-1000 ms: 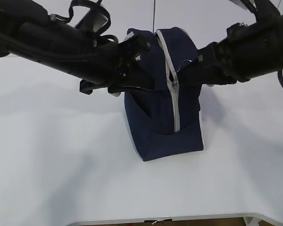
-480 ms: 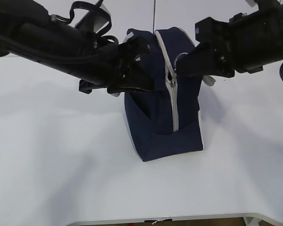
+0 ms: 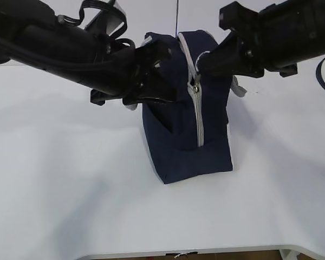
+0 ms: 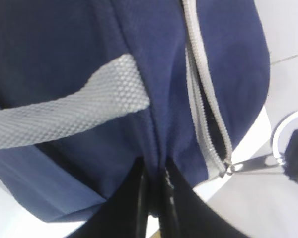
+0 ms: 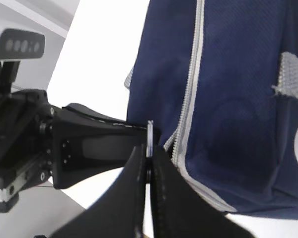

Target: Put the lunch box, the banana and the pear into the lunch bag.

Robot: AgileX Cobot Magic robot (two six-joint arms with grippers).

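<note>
Boxy navy fabric lunch bag (image 3: 187,108) stands upright mid white tabletop (image 3: 70,195), between my two arms. Grey zipper (image 3: 197,116) runs over the top and down the near end; lower part is zipped, upper part gapes a bit in left wrist view, dark slit only, can't see what's inside. No box, banana or pear visible anywhere.

Bag look: dark blue weave, grey mesh strap handle (image 4: 64,111) across the side, white patch at edge of rt wrist view.

My left gripper (image 4: 154,186) is clamped on a fold of navy fabric at the bag's side wall, fingers pinched tight w/ cloth between them. In ext view it sits against the bag's left side, upper half.

My right gripper (image 5: 148,168) is pinched closed on the metal ring pull (image 4: 288,134) of the zipper, thin metal edge showing between the fingertips. Ring links to the slider (image 3: 196,84) high on the near end of the bag, pull stretched out toward rt side.
</note>
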